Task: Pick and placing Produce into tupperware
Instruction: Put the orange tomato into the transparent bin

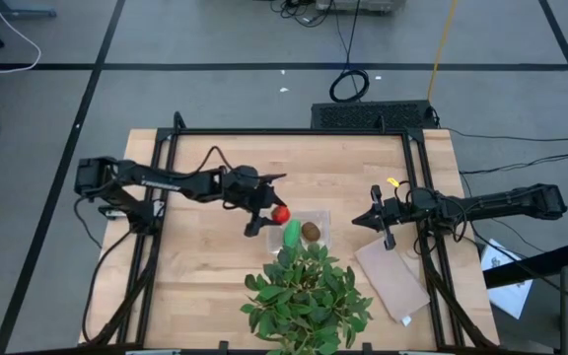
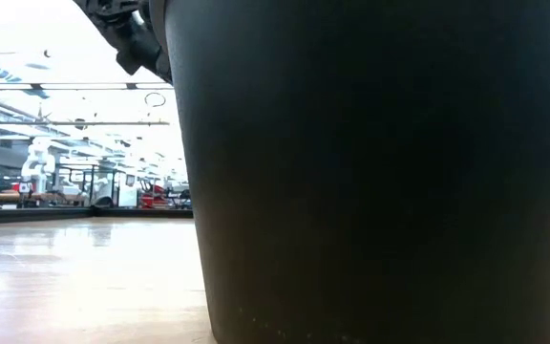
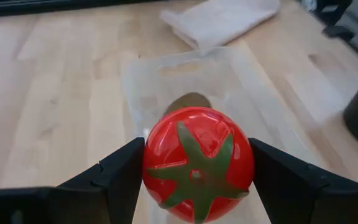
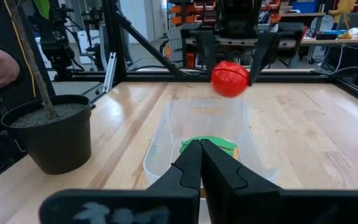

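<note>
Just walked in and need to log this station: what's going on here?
The left gripper holds the red tomato in the air over the far left corner of the clear tupperware. The green piece and the brown kiwi-like ball already lie in the container. The right gripper waits shut, to the container's right, holding nothing. A potted leafy plant stands in front of the container, and a tan sheet lies to its right.

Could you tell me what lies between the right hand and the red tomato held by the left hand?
The clear plastic rectangular container lies there, with the bright green oblong piece inside it, as the right wrist view shows. The shut right hand faces the red round tomato across it.
</note>
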Robot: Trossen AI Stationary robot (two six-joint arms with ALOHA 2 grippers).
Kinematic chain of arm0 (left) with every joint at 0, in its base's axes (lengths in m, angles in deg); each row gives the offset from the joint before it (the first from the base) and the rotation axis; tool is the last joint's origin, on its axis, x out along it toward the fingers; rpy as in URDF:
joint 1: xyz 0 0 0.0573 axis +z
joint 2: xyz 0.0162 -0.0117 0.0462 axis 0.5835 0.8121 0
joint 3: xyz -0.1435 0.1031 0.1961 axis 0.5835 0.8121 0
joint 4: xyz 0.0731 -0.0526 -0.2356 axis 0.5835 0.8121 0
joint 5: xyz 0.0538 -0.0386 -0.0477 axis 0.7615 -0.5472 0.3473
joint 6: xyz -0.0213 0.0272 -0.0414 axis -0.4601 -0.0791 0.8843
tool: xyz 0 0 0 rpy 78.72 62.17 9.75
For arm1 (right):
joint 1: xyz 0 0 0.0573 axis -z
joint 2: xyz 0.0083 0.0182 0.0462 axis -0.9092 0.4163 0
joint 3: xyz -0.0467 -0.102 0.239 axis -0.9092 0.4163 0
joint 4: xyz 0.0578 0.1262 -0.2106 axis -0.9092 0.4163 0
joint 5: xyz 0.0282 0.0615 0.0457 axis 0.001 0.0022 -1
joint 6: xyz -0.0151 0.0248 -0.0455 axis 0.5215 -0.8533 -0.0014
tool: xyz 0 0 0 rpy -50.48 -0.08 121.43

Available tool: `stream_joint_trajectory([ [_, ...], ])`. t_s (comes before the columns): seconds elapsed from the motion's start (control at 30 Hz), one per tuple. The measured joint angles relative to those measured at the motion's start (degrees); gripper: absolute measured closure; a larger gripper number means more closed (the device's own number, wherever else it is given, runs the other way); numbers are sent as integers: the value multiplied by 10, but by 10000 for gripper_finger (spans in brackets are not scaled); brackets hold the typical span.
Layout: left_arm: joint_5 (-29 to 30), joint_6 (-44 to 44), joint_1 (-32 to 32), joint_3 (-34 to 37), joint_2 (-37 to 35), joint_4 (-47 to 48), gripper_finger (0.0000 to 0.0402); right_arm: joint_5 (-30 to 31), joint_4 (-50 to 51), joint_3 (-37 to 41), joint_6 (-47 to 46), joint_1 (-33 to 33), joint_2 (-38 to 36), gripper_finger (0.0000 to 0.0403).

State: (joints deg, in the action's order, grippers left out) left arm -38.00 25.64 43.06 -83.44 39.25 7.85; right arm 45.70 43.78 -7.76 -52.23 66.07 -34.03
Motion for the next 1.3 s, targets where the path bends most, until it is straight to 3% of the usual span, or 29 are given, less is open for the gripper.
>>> stream_joint_trajectory([
  [0.37,9,-54,-17,-103,14,166,137,0,0,0,4,0,0,403],
  [0.63,46,-74,-48,-172,78,260,137,0,0,0,5,0,0,403],
  [0.93,101,17,-68,-264,144,366,137,0,0,0,1,0,7,403],
  [1.3,108,101,-85,-294,148,418,138,0,1,0,0,0,9,403],
])
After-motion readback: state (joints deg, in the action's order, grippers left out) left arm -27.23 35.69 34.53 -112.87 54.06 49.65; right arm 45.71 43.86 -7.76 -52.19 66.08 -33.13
